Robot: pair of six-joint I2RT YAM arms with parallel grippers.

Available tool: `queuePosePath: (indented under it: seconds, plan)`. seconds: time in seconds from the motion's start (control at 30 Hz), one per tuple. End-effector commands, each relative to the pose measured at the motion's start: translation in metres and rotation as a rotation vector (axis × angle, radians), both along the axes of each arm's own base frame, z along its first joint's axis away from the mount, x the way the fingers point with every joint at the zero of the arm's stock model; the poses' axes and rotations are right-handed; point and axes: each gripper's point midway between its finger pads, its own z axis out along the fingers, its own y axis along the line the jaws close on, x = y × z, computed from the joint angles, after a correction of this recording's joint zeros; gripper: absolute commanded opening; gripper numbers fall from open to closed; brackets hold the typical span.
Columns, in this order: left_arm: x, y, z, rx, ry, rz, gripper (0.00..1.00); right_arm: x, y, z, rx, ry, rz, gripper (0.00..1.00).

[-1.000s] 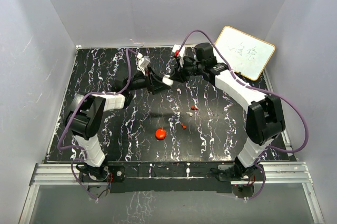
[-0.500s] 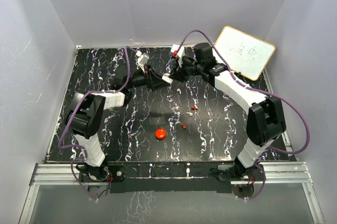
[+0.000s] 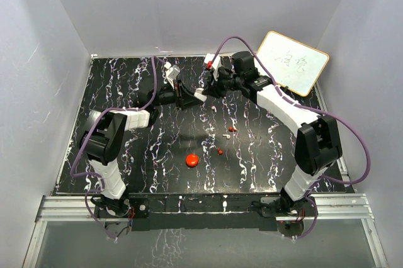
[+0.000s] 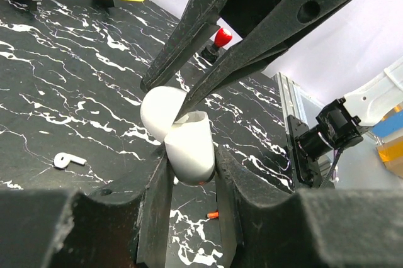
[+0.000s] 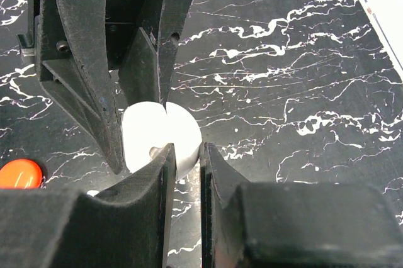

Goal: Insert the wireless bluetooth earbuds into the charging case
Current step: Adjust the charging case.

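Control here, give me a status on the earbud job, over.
Left claw and right claw both shut on charging case. Four earbuds loose on table. No obstruction seen.

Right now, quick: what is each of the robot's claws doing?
Left gripper: shut, gripping the white charging case.
Right gripper: shut on the same case.

The charging case [image 4: 189, 161] is smooth white plastic with a soft satin sheen. The fingers [image 4: 154, 208] of the left gripper [image 4: 191, 153] are black matt plastic, finely grained. The desk [image 4: 63, 92] has a smooth black marble-look surface, faintly shiny. The whitish earbud [image 4: 68, 160] looks like glossy plastic; the red puck [image 5: 19, 173] shines too.
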Motion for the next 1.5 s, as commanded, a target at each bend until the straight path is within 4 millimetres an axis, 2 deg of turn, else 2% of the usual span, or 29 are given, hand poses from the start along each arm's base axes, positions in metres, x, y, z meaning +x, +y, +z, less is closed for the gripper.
queuePosePath:
  seconds: [0.0,0.27,0.47,0.73,1.27,1.47]
  plan:
    - [0.002,0.000,0.010,-0.010,-0.133,0.006,0.05,-0.014,0.009,0.017,0.033,-0.003,0.062,0.00]
    - [-0.006,0.006,0.007,-0.028,-0.281,0.024,0.00,-0.020,0.010,0.021,0.042,0.007,0.086,0.00]
    - [-0.016,0.010,0.014,-0.086,-0.401,0.040,0.00,-0.021,0.010,0.021,0.042,0.016,0.090,0.00]
    - [-0.026,0.010,0.015,-0.135,-0.446,0.013,0.00,-0.018,0.011,0.022,0.042,0.018,0.084,0.00]
    - [-0.035,0.006,0.018,-0.133,-0.478,-0.017,0.00,-0.002,0.011,0.025,0.068,0.027,0.055,0.18]
    - [-0.038,0.006,0.017,-0.128,-0.490,-0.029,0.00,0.004,0.012,0.031,0.083,0.025,0.054,0.33]
